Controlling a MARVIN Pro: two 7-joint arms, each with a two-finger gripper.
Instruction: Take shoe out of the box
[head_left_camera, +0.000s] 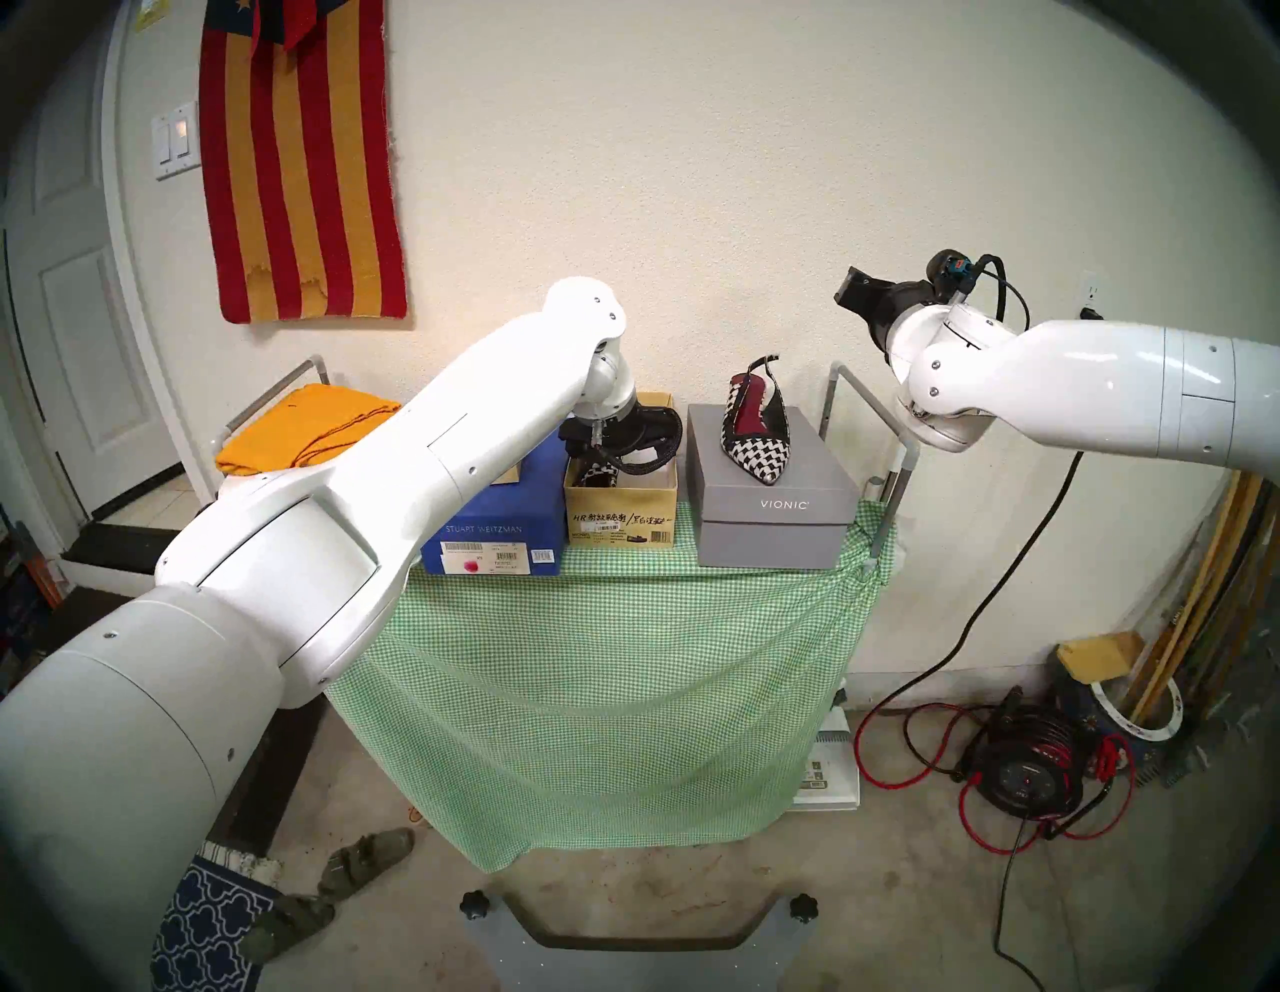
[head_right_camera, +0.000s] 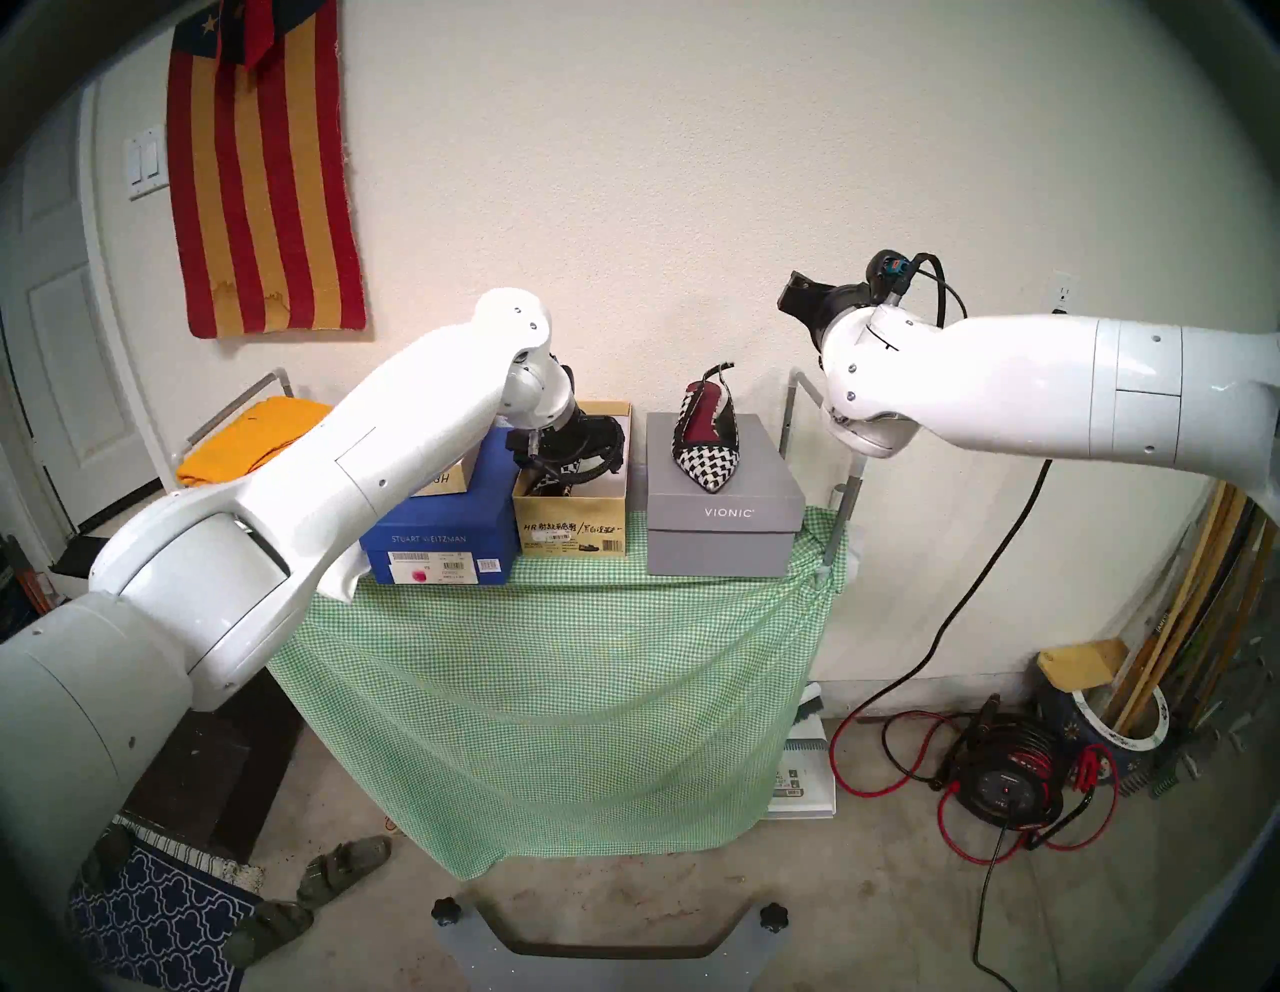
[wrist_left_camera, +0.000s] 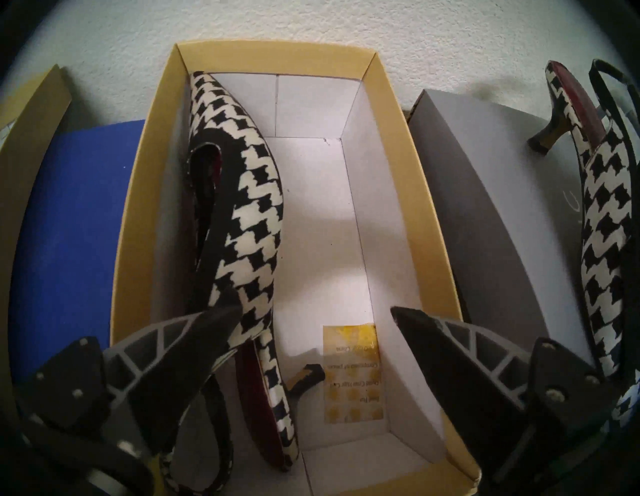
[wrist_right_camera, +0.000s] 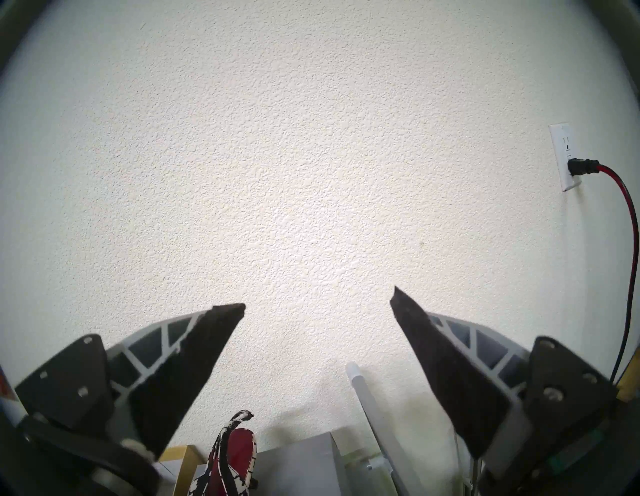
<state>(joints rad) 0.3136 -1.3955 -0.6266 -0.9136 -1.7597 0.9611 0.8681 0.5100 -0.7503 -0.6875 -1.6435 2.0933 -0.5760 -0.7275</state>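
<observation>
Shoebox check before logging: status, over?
Left gripper open over tan box. Houndstooth shoe inside, ungrasped. Right gripper open, raised, facing wall. Nothing blocking.

light: bright and even on the wall (head_left_camera: 692, 173)
glare: shiny arm shells
edges: dark fisheye rim
blur: wrist fingers soft

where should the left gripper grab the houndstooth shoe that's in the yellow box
Grip across the mid upper of the shoe from above. It lies on its side against one wall of the box, and the open left gripper hangs above it. The thin slingback strap looks poorer.
</observation>
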